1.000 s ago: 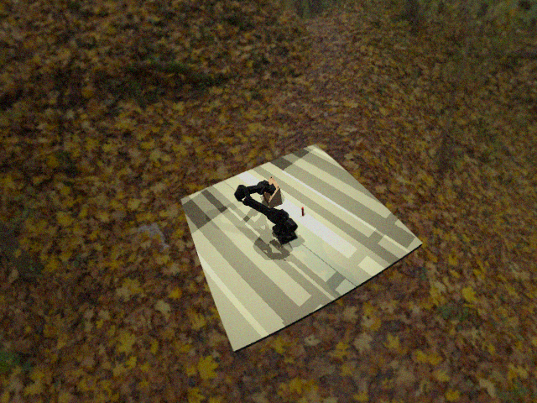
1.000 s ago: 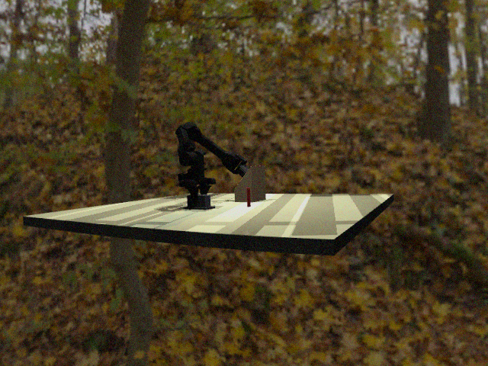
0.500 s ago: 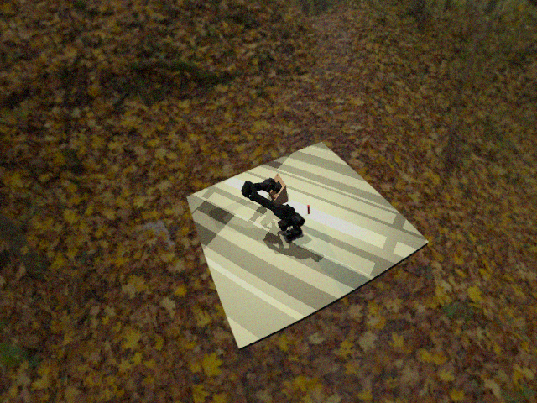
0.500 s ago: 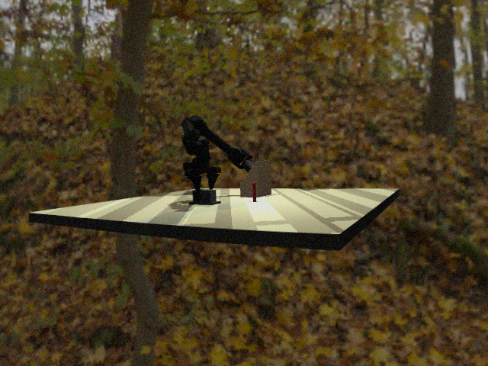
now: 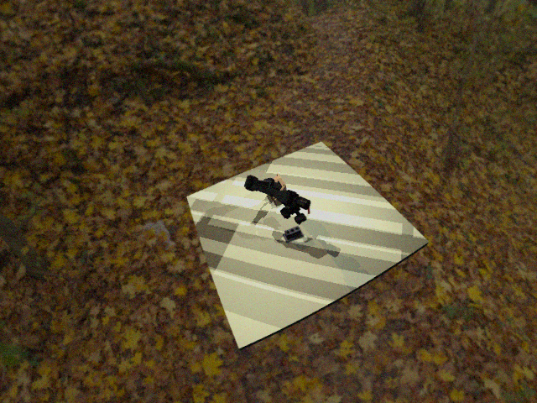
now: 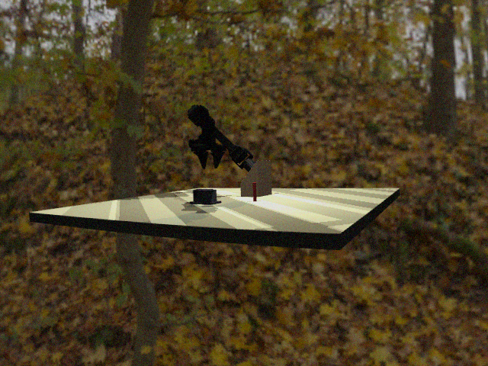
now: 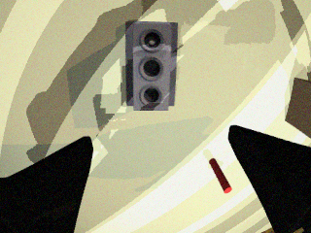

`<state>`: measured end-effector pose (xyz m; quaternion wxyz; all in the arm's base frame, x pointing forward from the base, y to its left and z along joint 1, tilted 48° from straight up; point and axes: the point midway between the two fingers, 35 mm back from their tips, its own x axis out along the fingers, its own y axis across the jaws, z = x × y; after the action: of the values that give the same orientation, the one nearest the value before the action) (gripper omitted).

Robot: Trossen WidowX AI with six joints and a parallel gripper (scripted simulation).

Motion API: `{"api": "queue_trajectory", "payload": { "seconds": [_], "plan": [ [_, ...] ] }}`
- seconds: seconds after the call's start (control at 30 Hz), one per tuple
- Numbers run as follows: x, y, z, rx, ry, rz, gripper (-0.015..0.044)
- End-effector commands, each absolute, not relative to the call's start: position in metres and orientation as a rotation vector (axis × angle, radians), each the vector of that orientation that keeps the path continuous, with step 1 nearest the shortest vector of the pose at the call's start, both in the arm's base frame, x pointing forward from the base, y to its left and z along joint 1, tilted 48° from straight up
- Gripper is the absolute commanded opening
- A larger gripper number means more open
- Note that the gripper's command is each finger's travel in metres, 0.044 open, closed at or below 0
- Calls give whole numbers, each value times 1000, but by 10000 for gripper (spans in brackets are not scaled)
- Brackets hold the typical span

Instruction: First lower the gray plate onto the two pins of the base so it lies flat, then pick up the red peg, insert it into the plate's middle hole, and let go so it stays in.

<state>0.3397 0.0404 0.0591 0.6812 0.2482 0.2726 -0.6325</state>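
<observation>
The gray plate (image 5: 293, 232) (image 6: 204, 195) (image 7: 159, 80), with three round holes in a row, lies on top of the base (image 7: 129, 87), whose edges show beyond it in the wrist view. It looks level in the exterior view. A paler pin end shows in one outer hole; whether the plate is fully down on both pins I cannot tell. My gripper (image 5: 292, 216) (image 6: 210, 167) (image 7: 162, 138) is wide open and empty, clearly above the plate. The red peg (image 5: 309, 209) (image 6: 254, 192) (image 7: 221, 176) stands upright on the table, apart from plate and fingers.
A tan block (image 5: 279, 180) (image 6: 258, 181) (image 7: 300, 109) stands beside the arm, behind the peg in the exterior view. The striped table top (image 5: 260, 303) (image 6: 307, 224) has open edges all round. Shadows of the arm fall across it near the plate.
</observation>
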Motion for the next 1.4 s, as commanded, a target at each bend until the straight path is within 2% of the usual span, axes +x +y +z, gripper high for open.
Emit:
{"api": "queue_trajectory", "payload": {
  "seconds": [0.0, 0.23, 0.3, 1.37],
  "plan": [
    [306, 83, 14, 434, 734, -1357, 440],
    [228, 127, -48, 219, 886, -1255, 440],
    [220, 129, -52, 199, 896, -1248, 440],
    [225, 82, -98, 196, 899, -1249, 440]
  ]
}}
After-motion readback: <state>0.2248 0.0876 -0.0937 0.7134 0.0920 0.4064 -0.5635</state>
